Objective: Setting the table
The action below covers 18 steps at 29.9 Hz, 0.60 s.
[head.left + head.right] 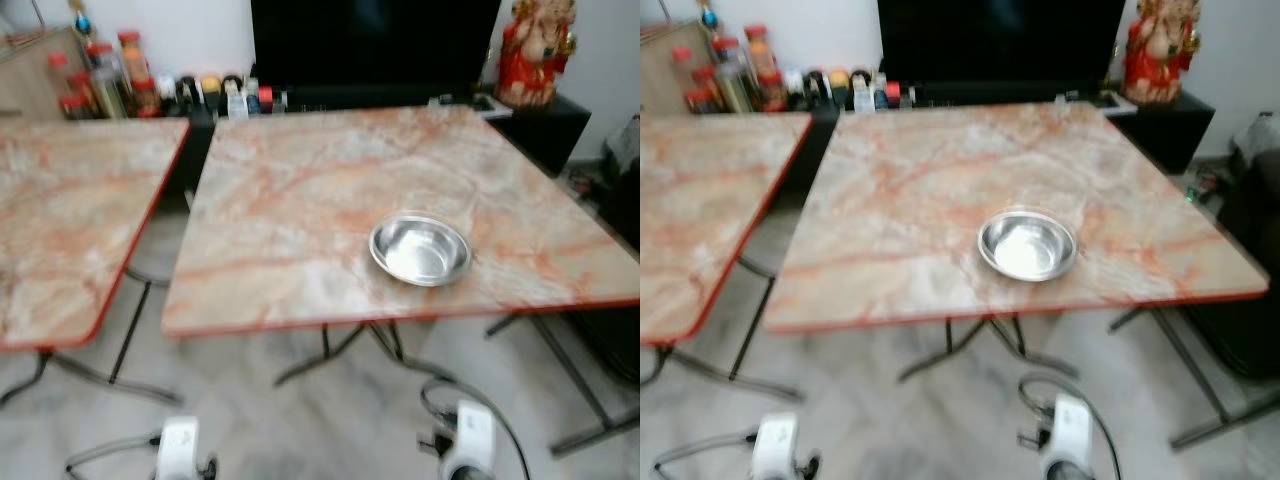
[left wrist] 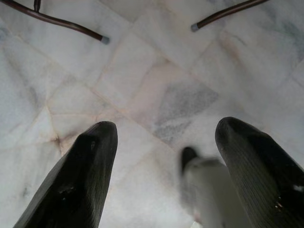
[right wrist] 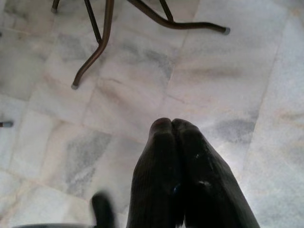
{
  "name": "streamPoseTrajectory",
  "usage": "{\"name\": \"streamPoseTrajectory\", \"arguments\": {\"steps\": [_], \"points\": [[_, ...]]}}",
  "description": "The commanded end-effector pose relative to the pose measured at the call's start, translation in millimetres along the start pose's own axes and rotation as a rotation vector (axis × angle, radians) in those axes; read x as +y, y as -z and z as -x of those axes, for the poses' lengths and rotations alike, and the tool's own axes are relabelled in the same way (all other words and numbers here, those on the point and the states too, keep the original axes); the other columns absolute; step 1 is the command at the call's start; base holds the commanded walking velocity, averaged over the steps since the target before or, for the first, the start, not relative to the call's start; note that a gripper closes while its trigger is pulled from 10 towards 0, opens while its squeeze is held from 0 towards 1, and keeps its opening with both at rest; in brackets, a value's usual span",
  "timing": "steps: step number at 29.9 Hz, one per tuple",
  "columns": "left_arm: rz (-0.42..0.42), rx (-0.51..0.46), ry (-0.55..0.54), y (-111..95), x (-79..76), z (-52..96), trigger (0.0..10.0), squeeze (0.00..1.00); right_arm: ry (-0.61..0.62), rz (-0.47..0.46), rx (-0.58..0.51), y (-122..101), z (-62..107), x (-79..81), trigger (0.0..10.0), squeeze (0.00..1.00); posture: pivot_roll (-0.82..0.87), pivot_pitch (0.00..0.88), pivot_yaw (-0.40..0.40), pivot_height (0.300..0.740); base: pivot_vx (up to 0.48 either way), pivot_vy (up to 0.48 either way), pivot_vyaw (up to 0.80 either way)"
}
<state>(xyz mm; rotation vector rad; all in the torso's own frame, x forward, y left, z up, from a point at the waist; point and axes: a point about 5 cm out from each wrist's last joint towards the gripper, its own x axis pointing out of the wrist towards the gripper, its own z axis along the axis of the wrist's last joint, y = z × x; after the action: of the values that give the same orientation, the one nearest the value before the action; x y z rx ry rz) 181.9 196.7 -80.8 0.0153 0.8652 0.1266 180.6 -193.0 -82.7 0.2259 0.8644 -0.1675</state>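
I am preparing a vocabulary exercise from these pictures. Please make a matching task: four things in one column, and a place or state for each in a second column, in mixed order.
Things
1. steel bowl
2. left hand
3. right hand
4. red statue

Places or states
A. fingers pressed together, over the floor
B. on the black cabinet, beyond the table's far right corner
C. on the marble-pattern table, near its front edge
D. fingers apart, over the floor

Pairs: 1-C, 2-D, 3-A, 4-B
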Motion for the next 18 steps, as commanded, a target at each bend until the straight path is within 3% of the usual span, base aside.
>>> {"name": "streamPoseTrajectory", "arguments": {"steps": [1,9,18], "points": [[0.015,-0.001,-0.034,-2.0,10.2,-0.2,10.0,0.00,-0.016,0.031,-0.030,-8.6,-2.6,8.1,10.0,0.00,-0.01,0.000,-0.015,0.740,0.000,0.405,0.00],[0.013,0.003,-0.043,-0.3,13.5,0.4,10.0,0.00,-0.028,0.036,-0.033,-8.8,-2.7,10.1,10.0,0.00,-0.01,0.000,-0.015,0.740,0.000,0.405,0.51],[0.003,0.013,-0.046,1.2,17.5,0.9,10.0,0.00,-0.018,0.027,-0.006,-3.6,-2.2,10.5,10.0,0.00,0.00,0.000,-0.005,0.740,0.000,0.405,0.00]]}}
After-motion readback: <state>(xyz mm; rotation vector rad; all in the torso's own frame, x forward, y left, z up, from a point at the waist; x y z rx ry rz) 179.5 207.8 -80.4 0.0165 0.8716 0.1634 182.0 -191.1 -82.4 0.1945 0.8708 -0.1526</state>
